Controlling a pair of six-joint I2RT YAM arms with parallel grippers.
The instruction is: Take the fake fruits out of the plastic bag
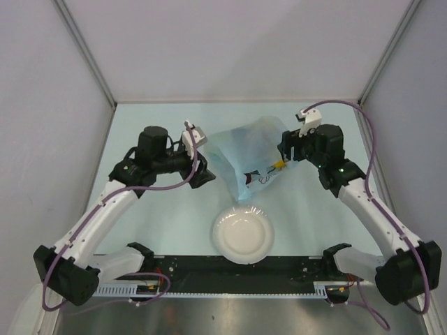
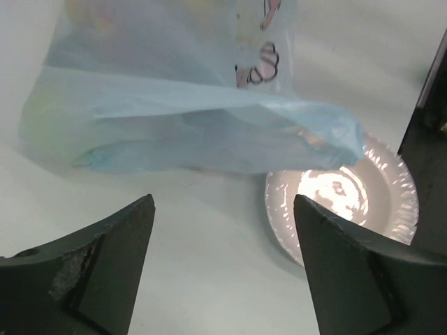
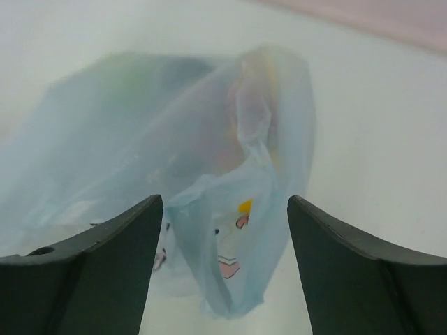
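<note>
The plastic bag (image 1: 250, 155) lies slumped on the pale bench (image 1: 160, 223) in the middle of the scene, towards the far side, between the two arms. It is thin, crinkled, light-blue film with a pink-and-dark cartoon print on its near right part. Through the film the fake fruits (image 3: 258, 94) show only as hazy patches of yellow, pink and green. They are all inside the bag, but too blurred to tell one from another.

The left tool (image 2: 222, 258) hovers just left of the bag with its fingers (image 2: 105, 269) spread wide and nothing between them. From its wrist camera, the bag's lower edge is raised off the bench beyond the fingertips and clear of them.

The right tool (image 3: 225, 262) sits at the bag's right side, its fingers (image 3: 363, 272) also spread wide. A loose printed fold of the bag hangs down in the gap between them. The fold looks free of both pads, though whether it brushes the left one cannot be told.

A white round bowl (image 1: 218, 234) stands on the bench just near of the bag, midway between the arms. Its shiny inside catches glare. In the left wrist view, a corner of the bag overlaps the bowl's far rim.
</note>
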